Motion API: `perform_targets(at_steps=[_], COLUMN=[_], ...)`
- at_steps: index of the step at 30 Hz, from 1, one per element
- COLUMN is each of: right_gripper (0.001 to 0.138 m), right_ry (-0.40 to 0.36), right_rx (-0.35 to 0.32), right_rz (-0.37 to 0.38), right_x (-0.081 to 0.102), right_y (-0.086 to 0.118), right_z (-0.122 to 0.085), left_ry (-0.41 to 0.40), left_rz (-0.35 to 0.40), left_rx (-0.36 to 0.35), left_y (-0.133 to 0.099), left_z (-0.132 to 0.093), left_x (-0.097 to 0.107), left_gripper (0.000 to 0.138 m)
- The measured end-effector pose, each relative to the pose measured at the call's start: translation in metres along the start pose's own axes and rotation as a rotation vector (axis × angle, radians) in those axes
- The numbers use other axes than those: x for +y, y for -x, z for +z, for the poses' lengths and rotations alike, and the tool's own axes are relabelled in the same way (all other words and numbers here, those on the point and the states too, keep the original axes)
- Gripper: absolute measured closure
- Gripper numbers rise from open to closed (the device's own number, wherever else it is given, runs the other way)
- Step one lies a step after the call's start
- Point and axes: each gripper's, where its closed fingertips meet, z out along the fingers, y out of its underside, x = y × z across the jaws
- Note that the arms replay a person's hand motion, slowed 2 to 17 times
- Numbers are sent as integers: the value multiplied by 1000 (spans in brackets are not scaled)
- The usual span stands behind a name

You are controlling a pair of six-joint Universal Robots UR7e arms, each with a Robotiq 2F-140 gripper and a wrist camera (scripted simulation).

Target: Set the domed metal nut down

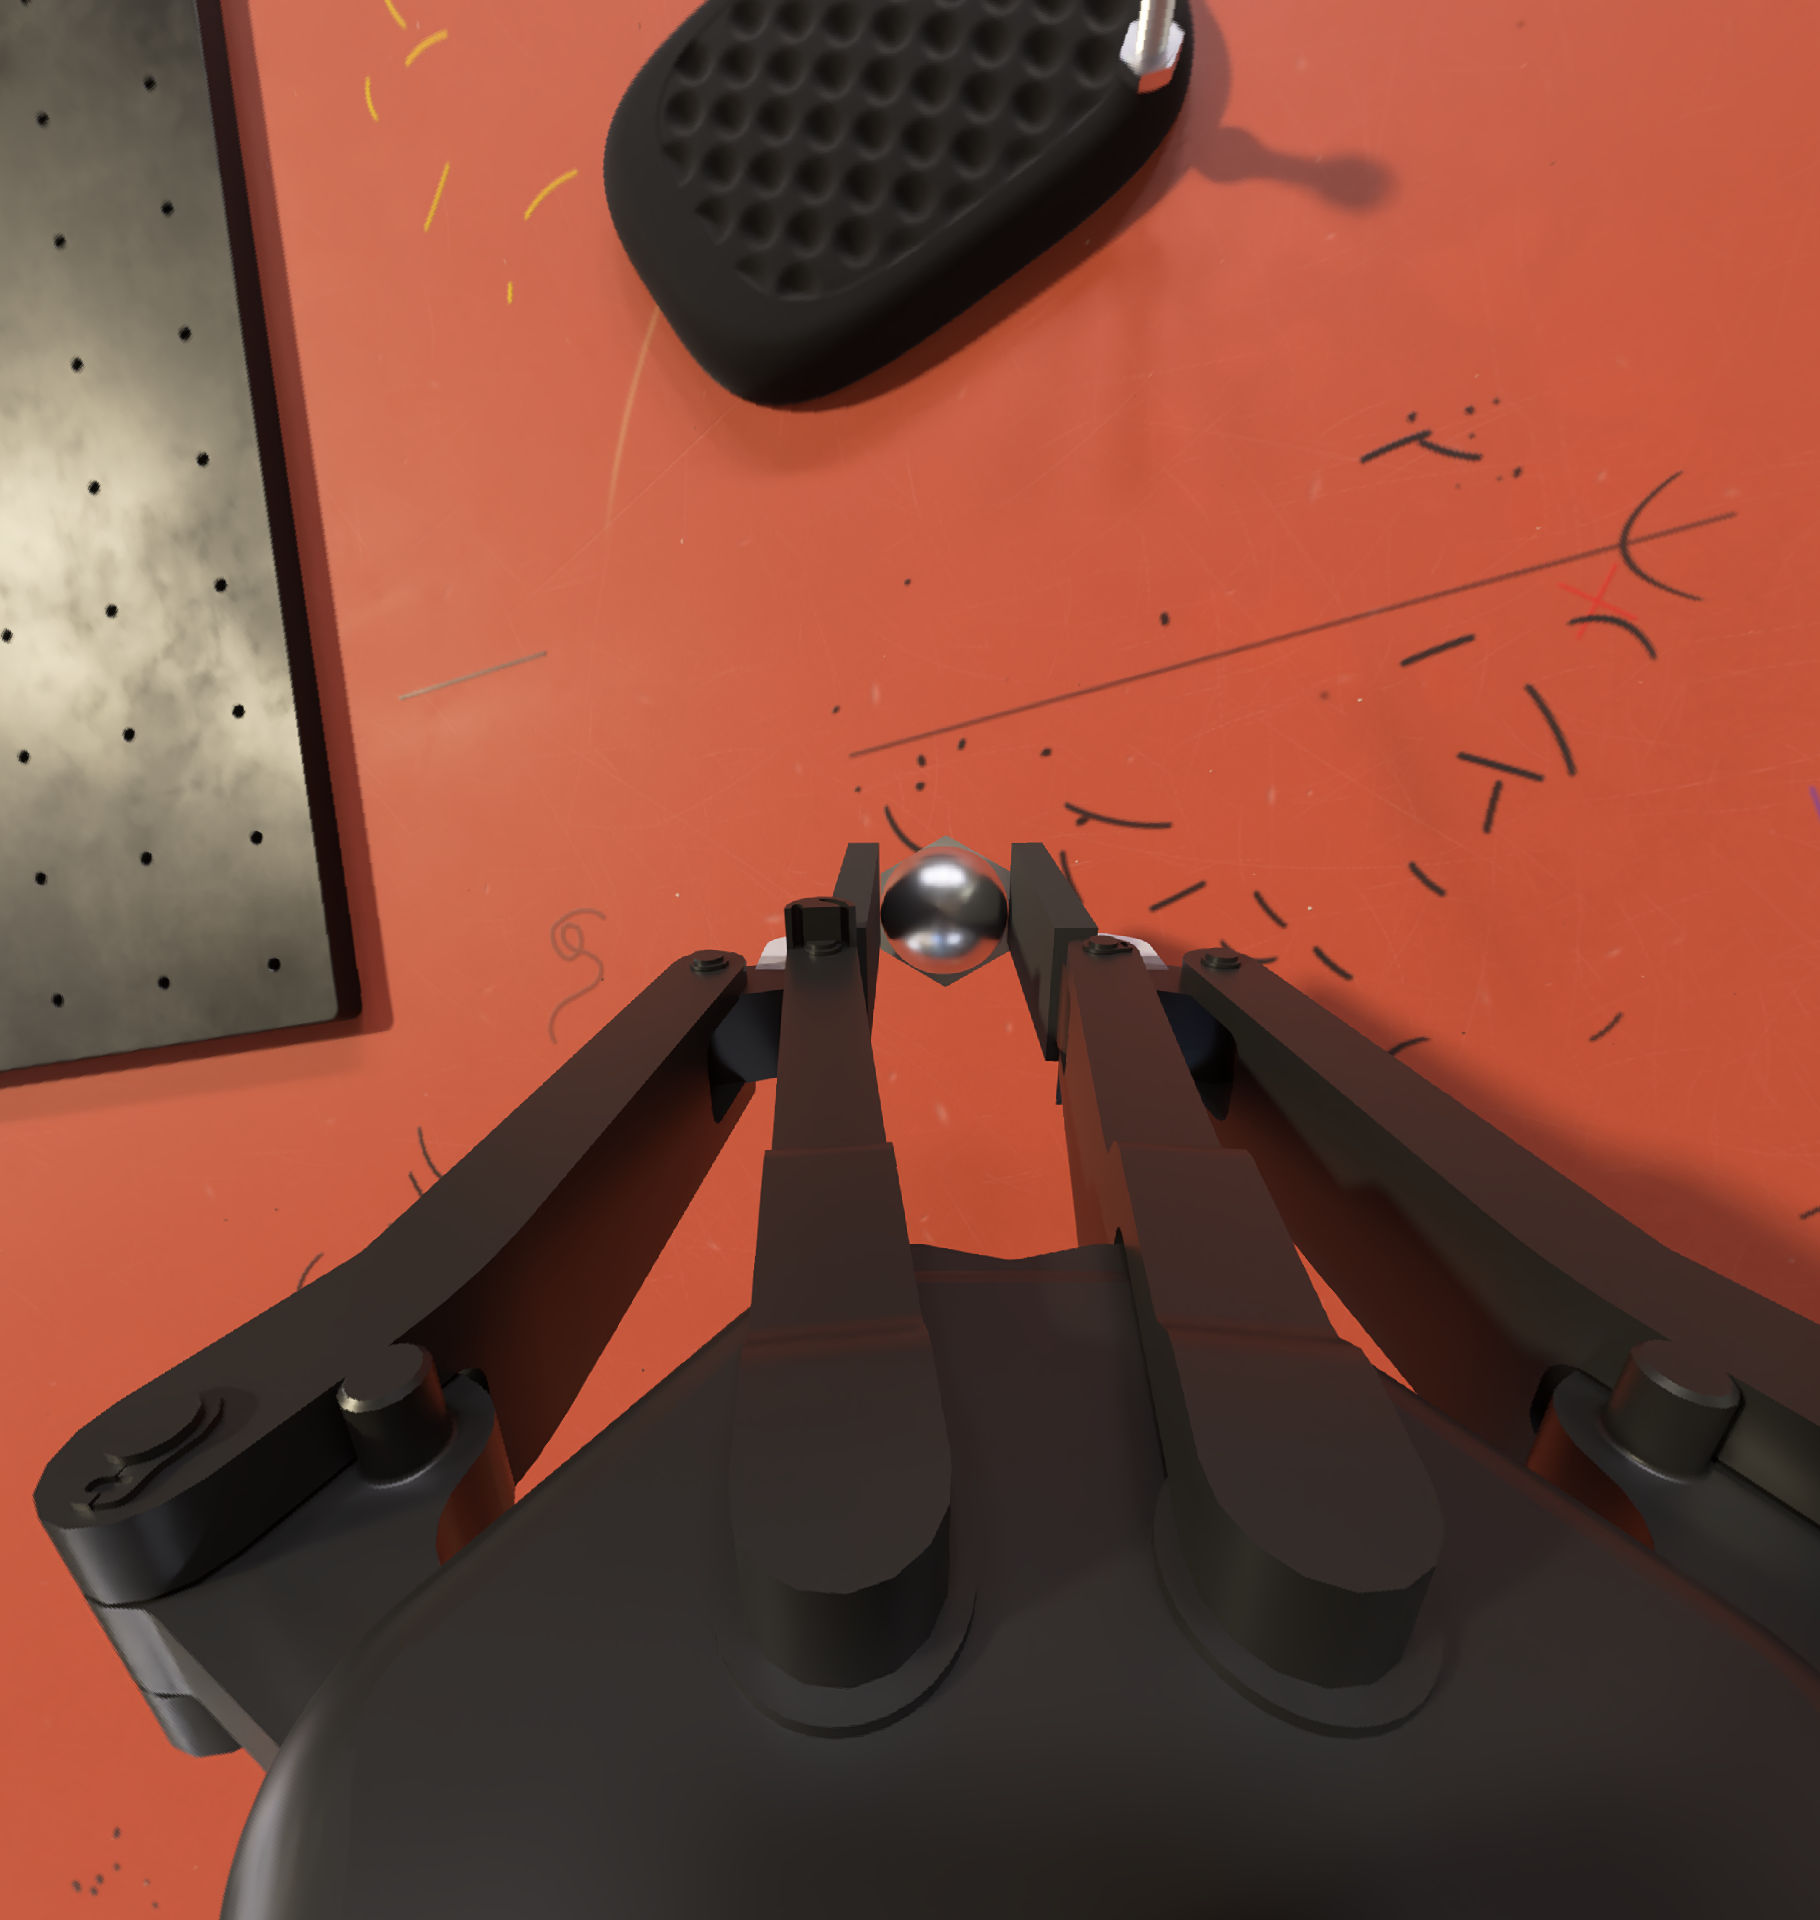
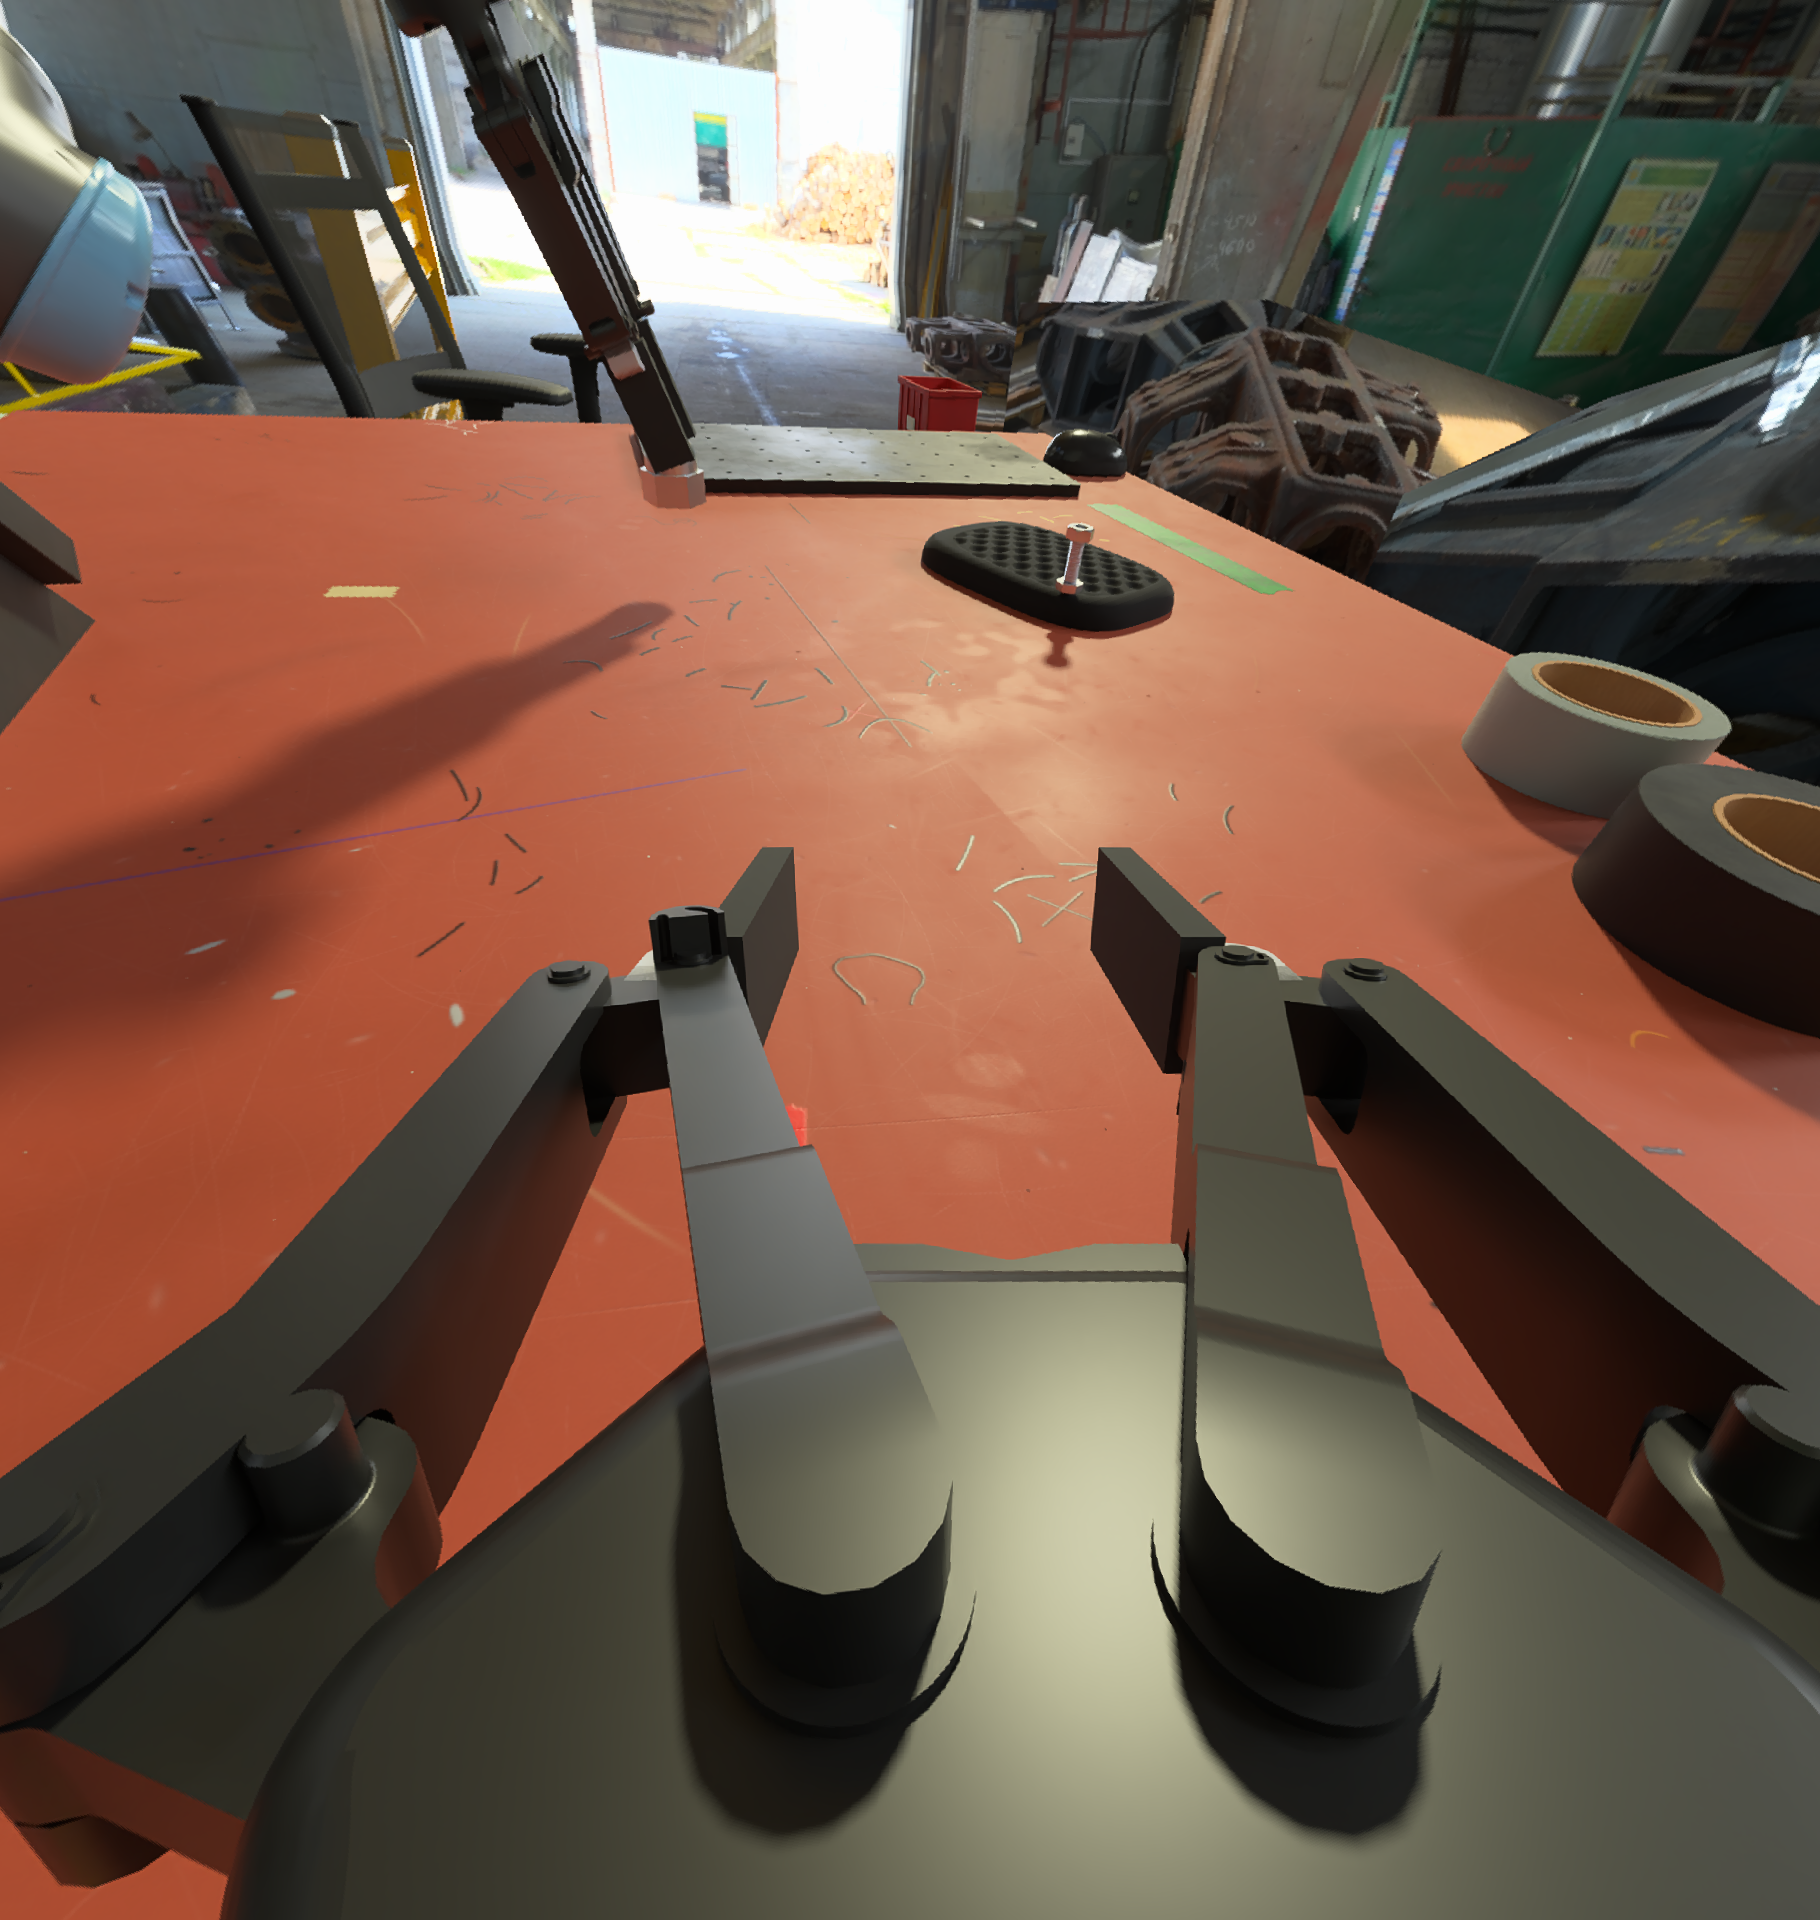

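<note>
Gleaming between left pincer [image 1: 942, 914] pads: domed metal nut [image 1: 942, 912], mirror-bright, hexagonal base

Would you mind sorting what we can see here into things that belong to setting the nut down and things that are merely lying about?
Part of the job:
- domed metal nut, held between the fingers
- left gripper, shut on it
- orange table, where it goes

Lying about:
- black dimpled mat with a bolt standing in it
- perforated metal plate
- grey tape roll
- black tape roll
- right gripper, open and empty
</note>
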Motion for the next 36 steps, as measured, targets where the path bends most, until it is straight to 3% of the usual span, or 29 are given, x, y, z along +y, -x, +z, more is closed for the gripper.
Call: perform_targets(at_steps=[8,15,26,36], right_gripper=[63,63,63,63], right_ry=[-1,-7,-23,-19], right_rx=[5,18,45,73], right_rz=[-3,-7,-4,3], right_x=[0,-2,-2,5], right_y=[-1,-2,-2,3], right_z=[-1,-6,-23,-47], left_ry=[-75,-147,-253,-285], left_rz=[102,256,576,873], left_rx=[-17,1,133,264], left_y=[-19,-61,-174,-285], left_z=[-34,-62,-93,-89], left_x=[-25,-57,-115,-152], left_gripper=[105,105,105,105])
